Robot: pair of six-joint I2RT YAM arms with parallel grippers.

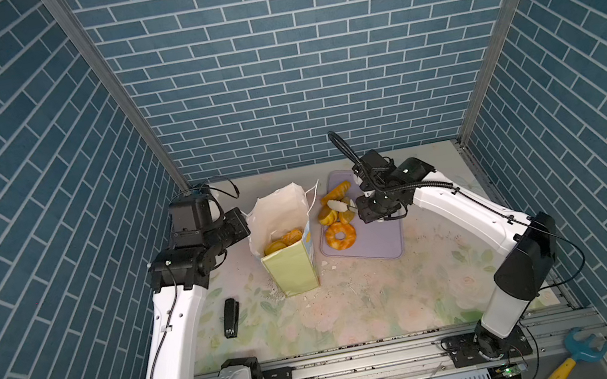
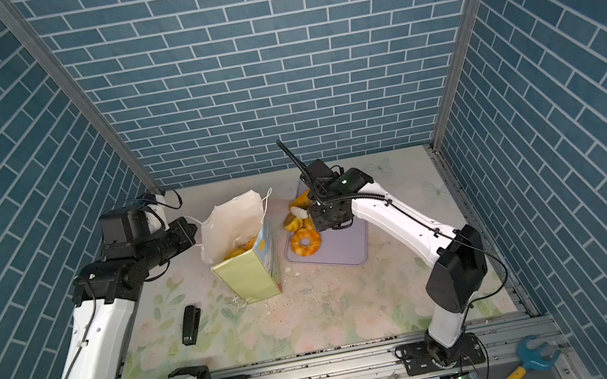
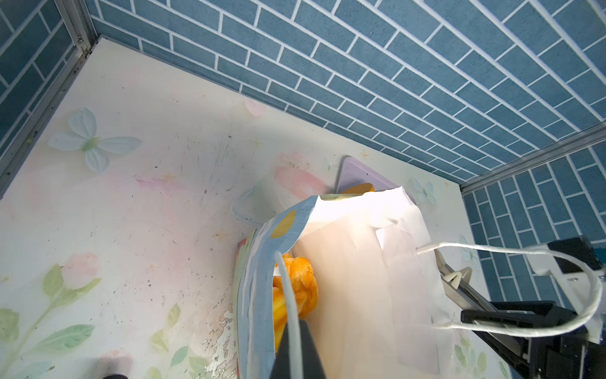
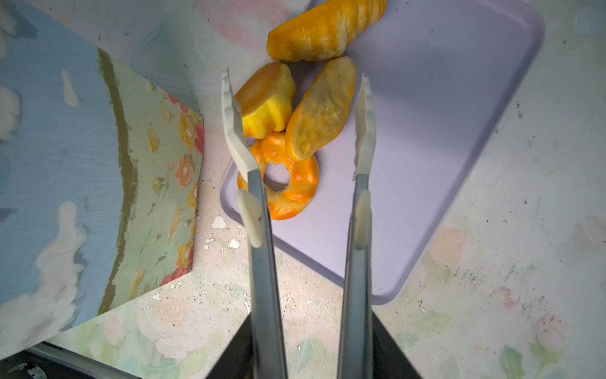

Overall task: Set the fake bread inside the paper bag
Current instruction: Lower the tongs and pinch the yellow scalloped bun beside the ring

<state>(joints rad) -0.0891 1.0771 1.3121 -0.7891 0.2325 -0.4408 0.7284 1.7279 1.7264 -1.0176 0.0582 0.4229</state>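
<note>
Floral table [image 4: 492, 262], lilac tray [image 4: 442, 131] — my right pincer [image 4: 295, 98] gapes over the oval bun [image 4: 319, 108]. Centre first, then squeeze gently.

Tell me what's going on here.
The left gripper is shut at the string handle of the paper bag, which stands upright with some fake bread already inside. The right gripper is open, its tips on either side of a round bun and an oval bun on the lilac tray. A doughnut and a twisted loaf also wait there.

Our arms [image 1: 176, 339] wear white shells, black joints, thin cables; our right gripper [image 4: 295, 76] has grey, cream-tipped fingers [image 4: 262, 279].
</note>
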